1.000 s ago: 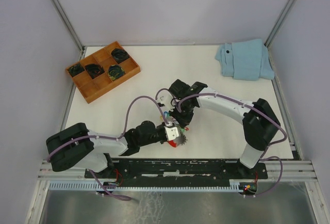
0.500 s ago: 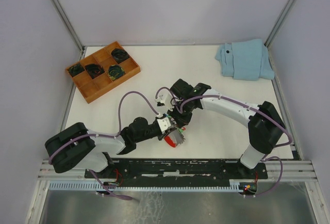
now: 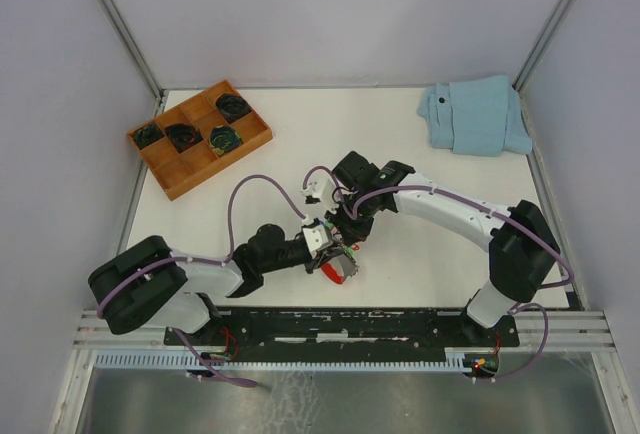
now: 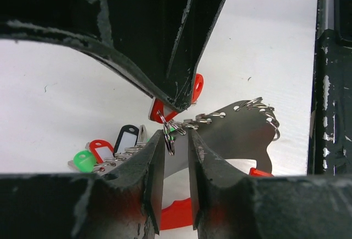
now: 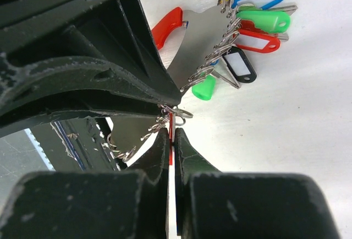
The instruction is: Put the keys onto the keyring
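keys (image 5: 264, 20): silver, tags green, red, black, blue, yellow; keyring (image 5: 203, 35): silver plate, red band; tray (image 3: 185, 182): orange-brown wood; coils (image 3: 225, 137): dark, green flecks; cloth (image 3: 478, 114): pale blue; table (image 3: 430, 254): white; cables (image 3: 240, 199): purple

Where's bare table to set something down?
Free: back strip between wooden tray and blue cloth; patch between cloth and right arm. Crowded: centre-front, where left gripper and right gripper, pinching a red-tagged key, meet over the keyring.
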Robot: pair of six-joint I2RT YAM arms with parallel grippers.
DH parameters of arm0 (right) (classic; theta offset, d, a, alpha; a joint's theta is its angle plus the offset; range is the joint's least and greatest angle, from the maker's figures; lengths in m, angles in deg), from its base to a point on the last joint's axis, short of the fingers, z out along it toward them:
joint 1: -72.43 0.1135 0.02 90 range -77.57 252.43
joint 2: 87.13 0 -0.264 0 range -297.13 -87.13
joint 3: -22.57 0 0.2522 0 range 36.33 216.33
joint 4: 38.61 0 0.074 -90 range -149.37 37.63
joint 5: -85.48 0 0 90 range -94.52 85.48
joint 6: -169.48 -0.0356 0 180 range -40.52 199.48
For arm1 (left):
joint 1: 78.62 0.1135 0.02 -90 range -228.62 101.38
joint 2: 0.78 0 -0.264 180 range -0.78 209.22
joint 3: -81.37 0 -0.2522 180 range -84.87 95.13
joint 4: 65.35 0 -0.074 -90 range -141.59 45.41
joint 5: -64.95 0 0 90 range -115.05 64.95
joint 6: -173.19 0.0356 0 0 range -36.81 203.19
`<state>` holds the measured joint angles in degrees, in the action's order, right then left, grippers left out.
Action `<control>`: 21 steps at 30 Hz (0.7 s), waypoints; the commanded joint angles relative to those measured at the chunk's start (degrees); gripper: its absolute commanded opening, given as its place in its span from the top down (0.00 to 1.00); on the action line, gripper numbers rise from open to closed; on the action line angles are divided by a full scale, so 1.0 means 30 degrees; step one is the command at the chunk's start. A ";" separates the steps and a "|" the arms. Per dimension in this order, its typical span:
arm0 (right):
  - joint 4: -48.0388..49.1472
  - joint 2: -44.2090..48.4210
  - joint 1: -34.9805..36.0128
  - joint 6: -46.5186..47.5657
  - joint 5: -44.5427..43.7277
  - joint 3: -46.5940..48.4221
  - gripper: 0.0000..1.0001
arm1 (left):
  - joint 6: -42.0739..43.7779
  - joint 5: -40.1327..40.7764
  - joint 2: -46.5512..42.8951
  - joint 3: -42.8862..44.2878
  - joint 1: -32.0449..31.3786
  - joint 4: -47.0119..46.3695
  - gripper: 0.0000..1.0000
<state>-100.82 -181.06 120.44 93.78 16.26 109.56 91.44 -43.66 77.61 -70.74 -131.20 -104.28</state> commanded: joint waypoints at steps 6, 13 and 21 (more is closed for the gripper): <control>0.0475 0.0928 0.0081 0.0210 0.0348 -0.0095 0.99 | -0.0795 -0.0885 0.0265 0.0369 0.0754 0.0036 0.87; 0.0298 0.0685 0.0081 0.0343 0.0027 -0.0347 0.99 | -0.0495 -0.1253 0.0108 0.0719 0.0973 0.0637 0.97; -0.0558 -0.1290 -0.0415 0.0626 0.0237 -0.0030 0.99 | 0.0774 -0.2271 -0.0902 0.0771 0.0620 0.1061 0.97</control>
<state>-101.21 -181.68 120.02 94.40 16.23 108.10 91.44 -48.12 77.87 -70.20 -128.53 -100.56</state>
